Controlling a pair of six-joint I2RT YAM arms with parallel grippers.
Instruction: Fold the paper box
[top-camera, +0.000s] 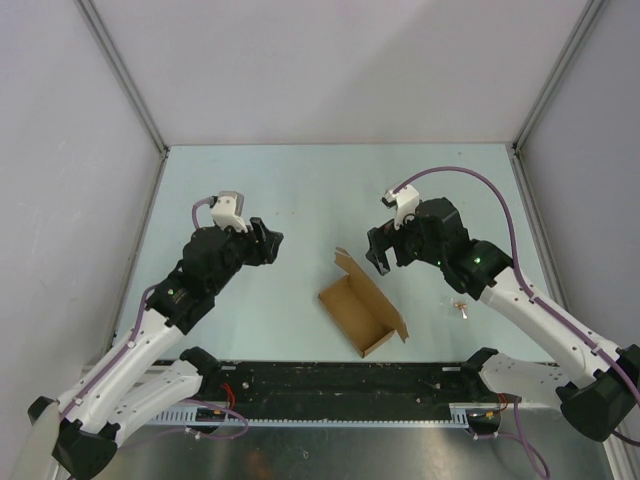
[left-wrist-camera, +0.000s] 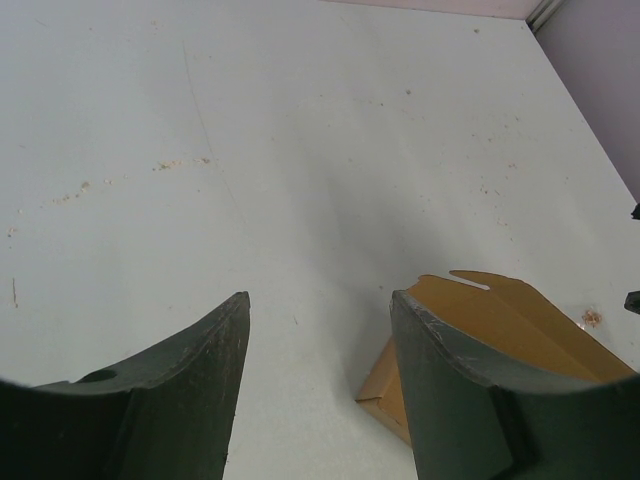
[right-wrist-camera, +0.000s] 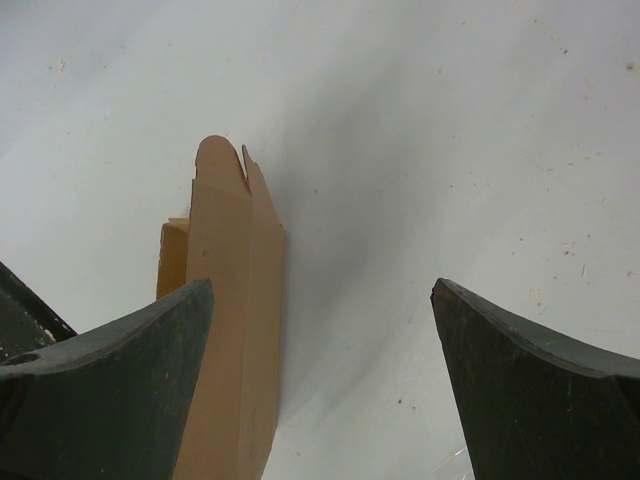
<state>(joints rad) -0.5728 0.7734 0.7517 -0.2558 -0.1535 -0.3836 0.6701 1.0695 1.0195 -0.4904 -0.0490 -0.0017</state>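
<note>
The brown paper box (top-camera: 360, 308) lies on the table between the two arms, partly folded into an open rectangular tray with a flap raised at its far end and another at its near right. My left gripper (top-camera: 268, 243) is open and empty, to the left of the box. In the left wrist view the box (left-wrist-camera: 520, 320) shows behind the right finger (left-wrist-camera: 470, 400). My right gripper (top-camera: 380, 255) is open and empty, just above and right of the box's far flap. In the right wrist view the box (right-wrist-camera: 235, 300) stands beside the left finger (right-wrist-camera: 120, 390).
A small reddish scrap (top-camera: 462, 308) lies on the table right of the box, near the right arm. Grey walls (top-camera: 60, 200) enclose the table on three sides. A black rail (top-camera: 340, 385) runs along the near edge.
</note>
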